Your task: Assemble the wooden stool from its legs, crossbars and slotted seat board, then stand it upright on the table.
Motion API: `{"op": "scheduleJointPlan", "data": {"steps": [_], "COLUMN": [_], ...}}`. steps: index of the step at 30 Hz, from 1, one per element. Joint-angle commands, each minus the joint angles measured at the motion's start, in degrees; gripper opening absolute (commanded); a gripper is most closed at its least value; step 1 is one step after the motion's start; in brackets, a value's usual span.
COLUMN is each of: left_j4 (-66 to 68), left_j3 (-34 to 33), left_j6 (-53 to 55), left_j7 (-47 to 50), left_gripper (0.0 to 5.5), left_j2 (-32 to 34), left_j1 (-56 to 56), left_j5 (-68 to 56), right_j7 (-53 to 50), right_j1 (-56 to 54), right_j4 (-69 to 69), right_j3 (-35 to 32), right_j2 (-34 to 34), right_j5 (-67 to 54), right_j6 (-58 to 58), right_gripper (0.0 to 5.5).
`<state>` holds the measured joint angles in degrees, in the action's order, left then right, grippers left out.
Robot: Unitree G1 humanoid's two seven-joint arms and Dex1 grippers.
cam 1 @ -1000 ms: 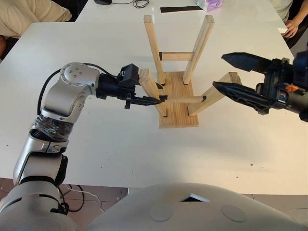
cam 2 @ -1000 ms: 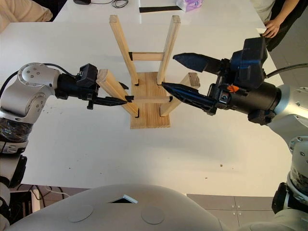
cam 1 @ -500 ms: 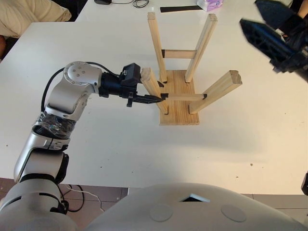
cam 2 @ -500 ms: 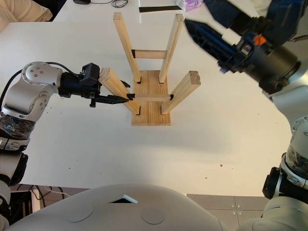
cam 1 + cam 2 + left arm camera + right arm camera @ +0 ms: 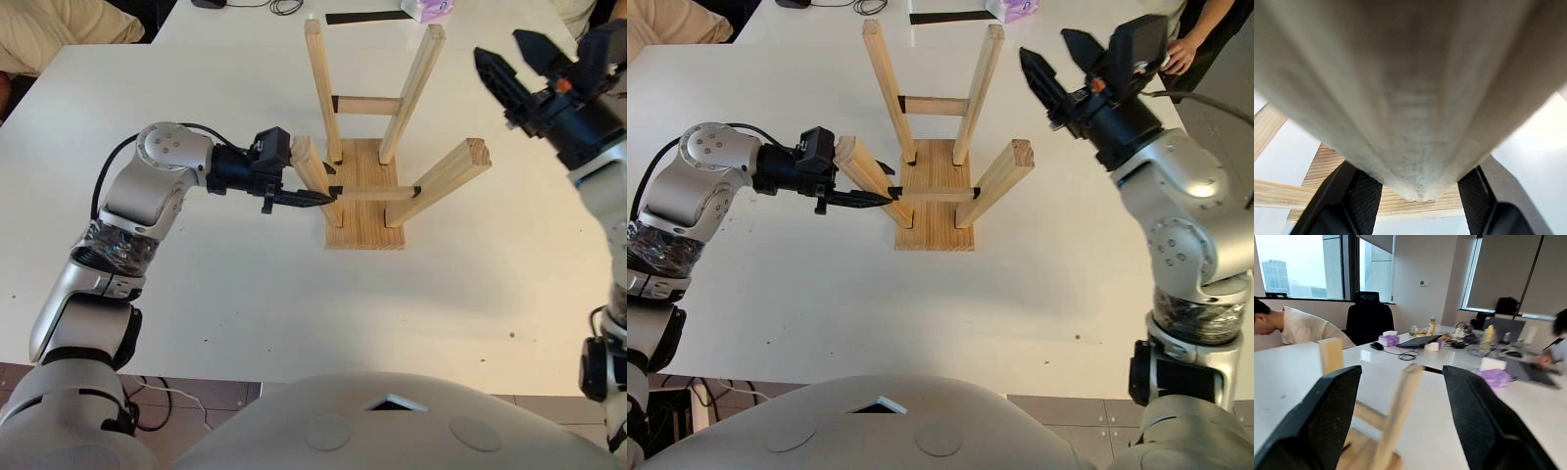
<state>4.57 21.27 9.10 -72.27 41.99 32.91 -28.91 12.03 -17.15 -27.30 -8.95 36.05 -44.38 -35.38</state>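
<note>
The wooden stool lies upside down on the white table (image 5: 216, 294), its slotted seat board (image 5: 364, 227) flat and its legs pointing up. Crossbars (image 5: 367, 105) join the far legs and the near legs. My left gripper (image 5: 312, 198) is shut on the near-left leg (image 5: 306, 164) around its middle; in the left wrist view that leg (image 5: 1410, 98) sits between the black fingers (image 5: 1359, 200). The near-right leg (image 5: 446, 176) leans outward, untouched. My right gripper (image 5: 1060, 64) hangs open above and right of the stool, holding nothing; one leg shows between its fingers (image 5: 1327, 421).
A purple tissue box (image 5: 428, 8), a black strip (image 5: 367, 18) and cables lie at the table's far edge. A person's hand (image 5: 1176, 54) rests at the far right corner. Bare tabletop stretches left and in front of the stool.
My right gripper has pulled away from the near-right leg, moving toward the far side and to the right, still open. The left gripper has kept its hold on the near-left leg.
</note>
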Motion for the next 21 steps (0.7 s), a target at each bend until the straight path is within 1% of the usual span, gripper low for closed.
{"op": "scheduleJointPlan", "data": {"steps": [1, 4, 6, 10, 12, 14, 18, 21], "left_j4": [6.4, 4.9, 4.2, 3.8, 3.9, 3.7, 3.8, 4.0], "left_j3": [9.7, 10.2, 10.1, 8.8, 8.7, 8.9, 9.4, 9.5], "left_j6": [3.6, 4.0, 4.2, 5.3, 5.5, 5.7, 5.7, 5.6], "left_j7": [3.4, 4.1, 4.8, 6.9, 7.4, 7.9, 8.1, 7.9], "left_gripper": [2.07, 2.07, 2.07, 2.07, 2.07, 2.07, 2.07, 2.07], "left_j2": [2.0, 2.2, 2.1, 1.5, 1.4, 1.5, 1.6, 1.9], "left_j1": [-5.6, -7.5, -8.5, -8.2, -7.8, -7.7, -7.6, -7.6], "left_j5": [17.3, 16.8, 16.3, 14.9, 14.6, 14.3, 14.1, 14.2], "right_j7": [-4.4, -5.4, -7.0, -11.5, -13.5, -15.2, -17.6, -17.2], "right_j1": [-0.5, -1.9, -4.8, -12.1, -14.3, -14.2, -10.5, -6.4], "right_j4": [-3.8, -5.2, -6.9, -12.3, -15.4, -17.1, -18.2, -15.6], "right_j3": [3.9, 4.4, 4.0, 5.0, 8.0, 10.6, 17.3, 20.4], "right_j2": [-5.3, -6.2, -7.1, -11.8, -14.6, -16.8, -20.8, -22.1], "right_j5": [2.4, 3.9, 4.3, 0.9, -0.2, -0.3, 3.7, 6.9], "right_j6": [-1.8, -1.5, -1.3, -2.2, -3.6, -5.0, -6.1, -4.6], "right_gripper": [3.05, 3.05, 3.05, 3.05, 3.05, 3.05, 3.05, 3.05]}}
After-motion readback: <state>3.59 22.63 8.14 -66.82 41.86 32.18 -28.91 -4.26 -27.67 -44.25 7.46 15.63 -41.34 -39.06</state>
